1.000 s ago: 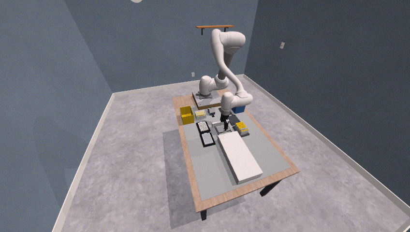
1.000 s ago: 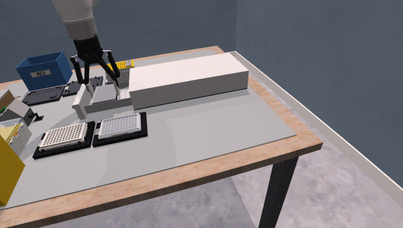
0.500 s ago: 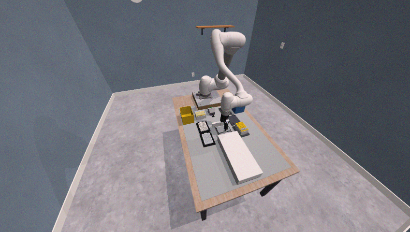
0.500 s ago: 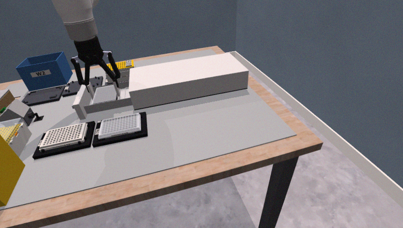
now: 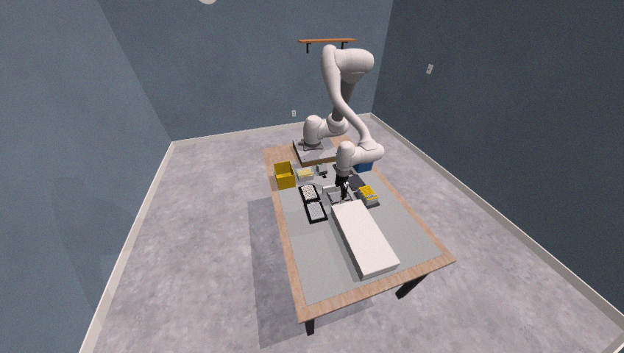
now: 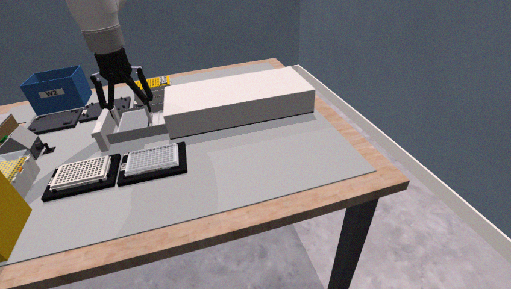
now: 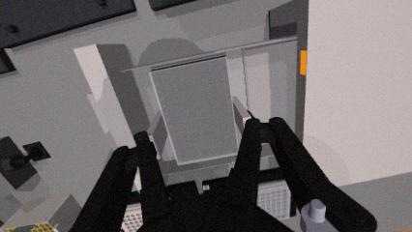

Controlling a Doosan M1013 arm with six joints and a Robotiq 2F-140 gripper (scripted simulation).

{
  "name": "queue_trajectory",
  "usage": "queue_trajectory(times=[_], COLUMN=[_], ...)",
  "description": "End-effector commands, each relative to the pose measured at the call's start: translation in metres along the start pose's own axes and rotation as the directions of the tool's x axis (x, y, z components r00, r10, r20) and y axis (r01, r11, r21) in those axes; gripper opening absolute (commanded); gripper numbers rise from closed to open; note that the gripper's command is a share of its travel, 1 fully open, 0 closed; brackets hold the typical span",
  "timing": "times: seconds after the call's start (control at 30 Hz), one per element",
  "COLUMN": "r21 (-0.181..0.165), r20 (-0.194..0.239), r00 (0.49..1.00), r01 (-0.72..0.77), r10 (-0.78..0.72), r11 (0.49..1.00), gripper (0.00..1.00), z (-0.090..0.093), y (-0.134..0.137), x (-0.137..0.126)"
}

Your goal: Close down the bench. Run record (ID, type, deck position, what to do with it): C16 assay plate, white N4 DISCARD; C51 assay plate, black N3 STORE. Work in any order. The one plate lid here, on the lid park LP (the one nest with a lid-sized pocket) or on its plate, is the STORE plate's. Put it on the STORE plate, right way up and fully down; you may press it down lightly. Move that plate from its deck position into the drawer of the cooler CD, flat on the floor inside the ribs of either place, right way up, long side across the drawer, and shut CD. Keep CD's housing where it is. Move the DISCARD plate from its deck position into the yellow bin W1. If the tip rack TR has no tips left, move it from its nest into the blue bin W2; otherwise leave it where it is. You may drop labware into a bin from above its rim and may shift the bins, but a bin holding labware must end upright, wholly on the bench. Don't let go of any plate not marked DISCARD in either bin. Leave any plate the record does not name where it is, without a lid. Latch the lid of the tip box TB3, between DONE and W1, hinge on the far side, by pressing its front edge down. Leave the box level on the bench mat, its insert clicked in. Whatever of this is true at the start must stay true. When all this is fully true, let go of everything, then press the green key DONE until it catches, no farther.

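Observation:
The cooler CD (image 6: 236, 98) is a long white box, and its drawer (image 6: 132, 130) stands pulled out toward the deck. My gripper (image 6: 131, 120) reaches down into the drawer and is shut on the lidded STORE plate (image 7: 195, 108), which shows as a grey rectangle between my fingers in the wrist view (image 7: 198, 126). The plate sits low between the drawer walls; I cannot tell if it touches the floor. A white plate (image 6: 79, 171) sits on its black nest. A pale clear plate (image 6: 151, 159) sits on the nest beside it.
Two empty dark nests (image 6: 55, 121) lie behind the drawer. The blue bin W2 (image 6: 55, 89) stands at the back left. The yellow bin W1 (image 5: 283, 174) is near the arm's base. The yellow tip rack (image 6: 153, 81) sits behind the cooler. The tip box (image 6: 14, 168) has its lid raised.

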State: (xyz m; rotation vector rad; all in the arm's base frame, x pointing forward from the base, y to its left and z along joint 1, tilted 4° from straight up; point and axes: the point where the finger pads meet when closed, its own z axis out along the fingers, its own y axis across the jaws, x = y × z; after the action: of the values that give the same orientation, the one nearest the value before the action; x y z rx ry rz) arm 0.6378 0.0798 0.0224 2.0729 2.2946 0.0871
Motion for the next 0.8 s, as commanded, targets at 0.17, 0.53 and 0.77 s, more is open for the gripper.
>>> queue_trajectory(times=[0.17,0.53,0.77], r21=[0.000,0.000,0.000], r20=[0.000,0.000,0.000], r00=[1.000,1.000,1.000], r01=[0.000,0.000,0.000], r10=[0.000,0.000,0.000], r11=[1.000,1.000,1.000], gripper=[0.00,0.00,0.00], z=[0.0020,0.0057,0.0067], y=[0.0000,0.0000,0.0005], x=[0.0000,0.0000,0.0000])
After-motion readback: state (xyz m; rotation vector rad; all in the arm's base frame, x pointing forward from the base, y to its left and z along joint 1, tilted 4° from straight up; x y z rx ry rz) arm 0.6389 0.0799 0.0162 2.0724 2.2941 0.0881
